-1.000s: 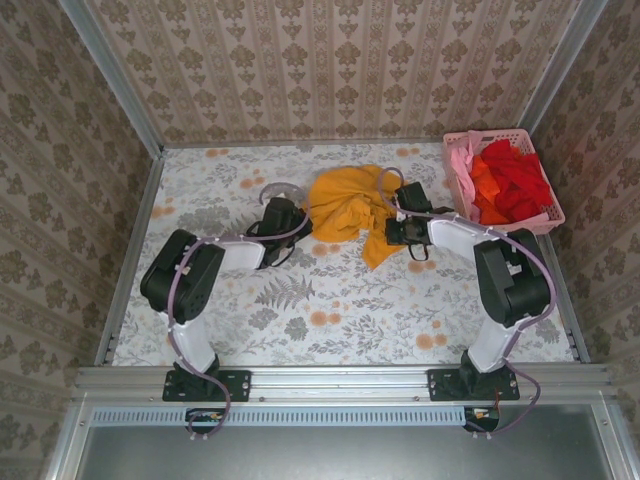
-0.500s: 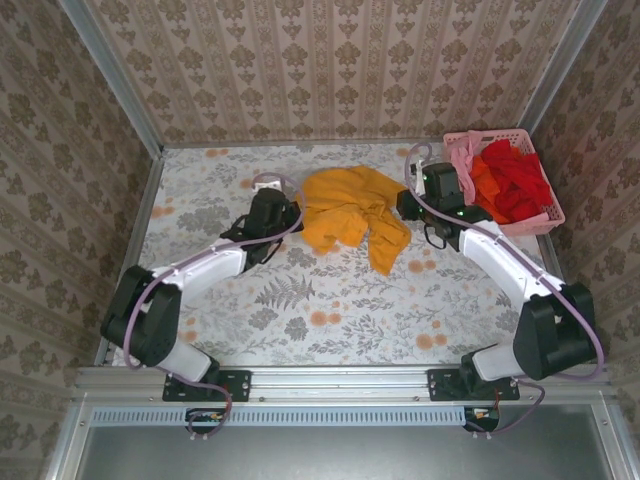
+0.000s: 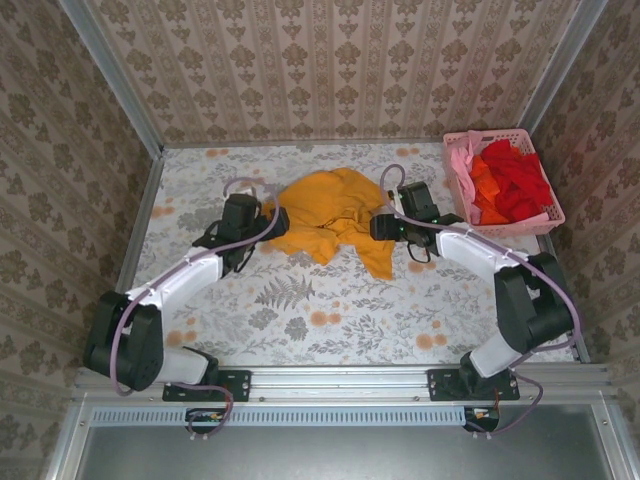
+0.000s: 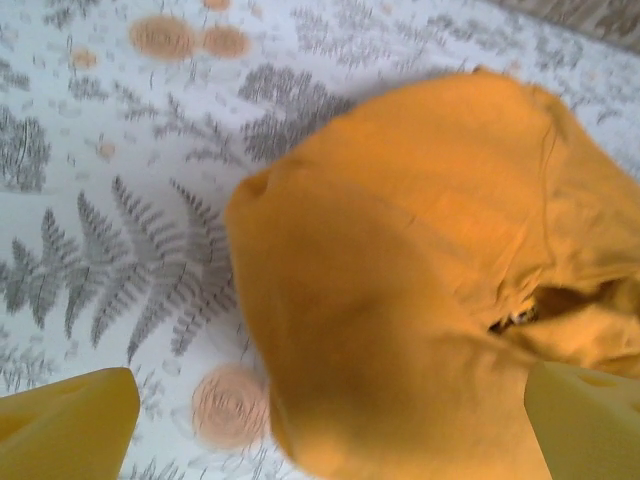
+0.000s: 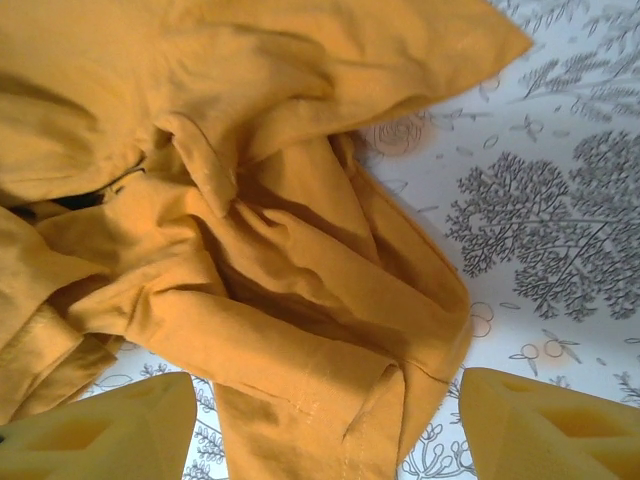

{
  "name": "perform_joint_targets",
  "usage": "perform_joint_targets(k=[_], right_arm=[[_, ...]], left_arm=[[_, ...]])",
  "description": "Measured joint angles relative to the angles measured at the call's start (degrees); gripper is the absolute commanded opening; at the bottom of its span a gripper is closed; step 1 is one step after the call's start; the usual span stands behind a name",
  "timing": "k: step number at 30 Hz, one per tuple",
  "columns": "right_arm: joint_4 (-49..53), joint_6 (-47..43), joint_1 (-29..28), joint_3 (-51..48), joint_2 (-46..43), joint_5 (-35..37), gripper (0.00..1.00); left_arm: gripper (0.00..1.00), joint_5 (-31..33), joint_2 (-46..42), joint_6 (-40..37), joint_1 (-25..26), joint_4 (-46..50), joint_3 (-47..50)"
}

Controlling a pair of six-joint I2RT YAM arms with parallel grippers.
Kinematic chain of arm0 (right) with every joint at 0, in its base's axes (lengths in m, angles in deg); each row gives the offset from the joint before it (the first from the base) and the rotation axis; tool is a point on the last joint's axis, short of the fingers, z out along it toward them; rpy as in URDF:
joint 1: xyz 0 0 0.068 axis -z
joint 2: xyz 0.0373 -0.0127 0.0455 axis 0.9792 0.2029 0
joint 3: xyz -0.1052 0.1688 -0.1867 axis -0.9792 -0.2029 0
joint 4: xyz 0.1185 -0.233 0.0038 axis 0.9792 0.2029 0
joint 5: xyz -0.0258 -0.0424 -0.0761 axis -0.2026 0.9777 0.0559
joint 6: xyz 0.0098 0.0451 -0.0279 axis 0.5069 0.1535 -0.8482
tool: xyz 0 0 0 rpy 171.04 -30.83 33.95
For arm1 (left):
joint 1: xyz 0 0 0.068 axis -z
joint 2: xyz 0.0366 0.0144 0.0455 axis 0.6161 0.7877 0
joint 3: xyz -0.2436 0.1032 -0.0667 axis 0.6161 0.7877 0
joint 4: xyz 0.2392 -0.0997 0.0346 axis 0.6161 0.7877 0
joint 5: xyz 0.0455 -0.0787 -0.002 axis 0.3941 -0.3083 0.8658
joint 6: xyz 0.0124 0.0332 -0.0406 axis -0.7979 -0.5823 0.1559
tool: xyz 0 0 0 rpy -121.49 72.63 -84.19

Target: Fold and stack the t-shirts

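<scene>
Now: orange-yellow t-shirt lies crumpled on tabletop; left fingers and right fingers spread wide, released, flanking it.

White-and-black arms, lilac cables, yellow fingers

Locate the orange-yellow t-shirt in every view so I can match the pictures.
Top external: orange-yellow t-shirt lies crumpled at the back centre of the table.
Left wrist: orange-yellow t-shirt spreads over centre and right.
Right wrist: orange-yellow t-shirt spreads over left and centre.
Shared landmark: the table's grey leaf-and-flower print bordering it.
</scene>
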Motion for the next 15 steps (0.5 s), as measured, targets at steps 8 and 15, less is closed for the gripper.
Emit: perform_joint_targets(k=[8,15], right_arm=[[-0.2,2.5,-0.2,0.0,6.4,0.6,0.64],[-1.8,6.4,-0.2,0.9,12.1,-1.8,0.14]], left_arm=[[0.91,-3.7,4.3,6.3,0.1,-5.7,8.1],[0.14,-7.7,15.0,9.6,0.1,-15.4,6.2]])
